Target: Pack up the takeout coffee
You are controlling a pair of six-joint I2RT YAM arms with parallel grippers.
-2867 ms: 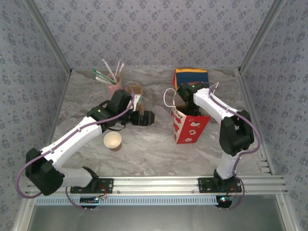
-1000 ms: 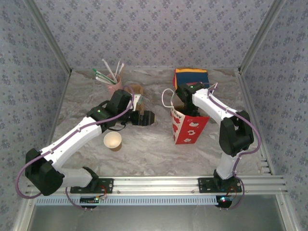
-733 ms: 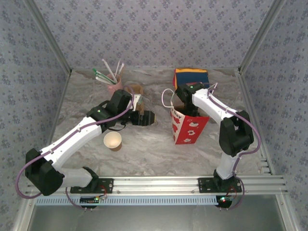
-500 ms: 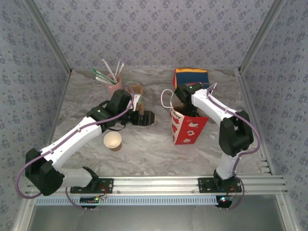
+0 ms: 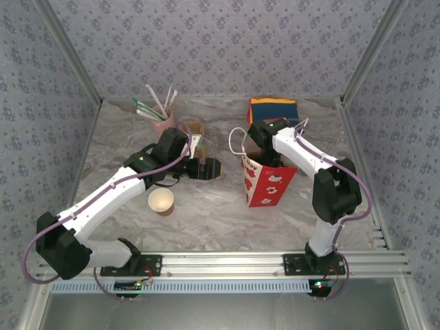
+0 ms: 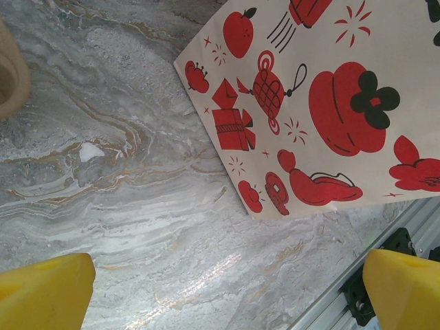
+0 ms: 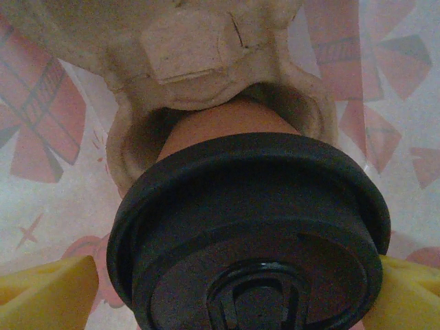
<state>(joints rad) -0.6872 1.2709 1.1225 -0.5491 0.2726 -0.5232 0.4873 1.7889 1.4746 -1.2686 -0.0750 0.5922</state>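
2 grippers, both released. The left gripper [image 6: 220,292] hangs over the table [image 6: 103,172] by the paper bag [image 6: 330,103]. I see the right gripper [image 7: 220,289] straddling the takeout coffee [image 7: 247,199] — seated in a pulp tray [image 7: 192,48] inside the bag.

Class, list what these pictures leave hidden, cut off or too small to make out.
- Top view: inside of the bag, covered by the right arm.
- Right wrist view: base of the coffee cup, hidden by its lid and the pulp tray.
- Left wrist view: tan object, cut off by the left edge.
- Top view: straws, too small to count.
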